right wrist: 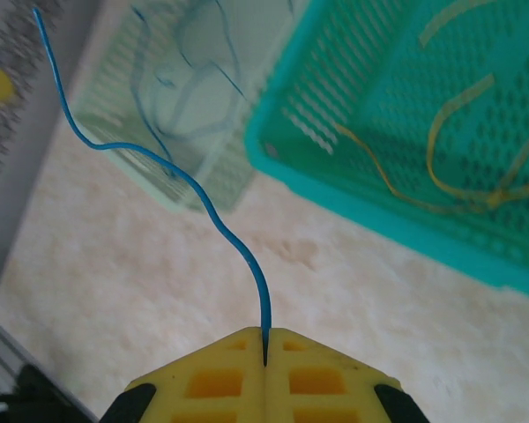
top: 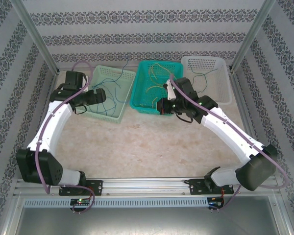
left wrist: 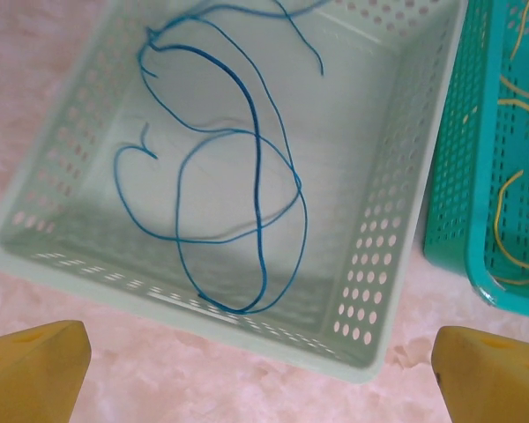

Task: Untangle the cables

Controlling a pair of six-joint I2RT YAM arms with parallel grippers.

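Pinching a blue cable (right wrist: pixel 203 198) in the right claw (right wrist: pixel 264 348), yellow fingers (right wrist: pixel 220 379) pressed together on its lower end, at the bottom centre of the right wrist view. Trailing that cable upward in loose waves toward the upper left corner, above the table (top: pixel 152 142). Sitting, in the top view, at the lower right edge of the teal basket (top: pixel 137 100), near the middle of the frame.

Holding the left claw (left wrist: pixel 263 366) wide and empty, fingertips (left wrist: pixel 35 357) showing at the two lower corners of the left wrist view, just below the near rim of the pale basket (left wrist: pixel 379 291). Looking down on blue cables (left wrist: pixel 260 176) looped over one another on that basket's floor, one strand reaching past the far rim at the top of the frame.

Showing yellow cables (right wrist: pixel 458 189) lying inside the teal basket, in the right half of the right wrist view.

Standing in a row across the upper part of the top view: pale basket left, teal basket centre, white basket (top: pixel 220 78) right, with a thin green cable (top: pixel 202 78) inside the white one. Touching or merely close together: cannot tell.
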